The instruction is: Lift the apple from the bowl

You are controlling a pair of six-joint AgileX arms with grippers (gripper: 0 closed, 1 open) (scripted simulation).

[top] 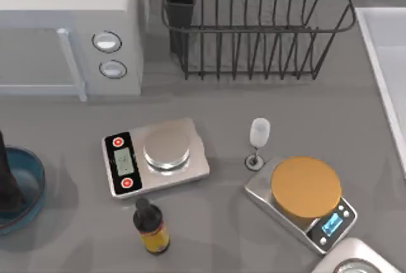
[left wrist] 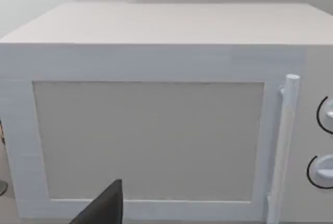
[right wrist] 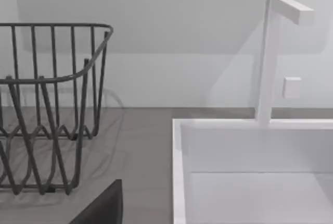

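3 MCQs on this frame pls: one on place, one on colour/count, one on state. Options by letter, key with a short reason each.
1. Where is the bowl on the table?
A. at the left edge
B. beside the sink
C. inside the dish rack

2. How many scales stand on the table?
A. one
B. two
C. four

3. How does the dropper bottle stand?
A. tipped on its side
B. upside down
C. upright, cap on

Key:
1 A: the blue bowl sits at the top view's left edge, a dark part of the left arm over it.
2 B: the steel-plate scale and the orange-topped scale.
3 C: its black cap points up, in front of the steel-plate scale.
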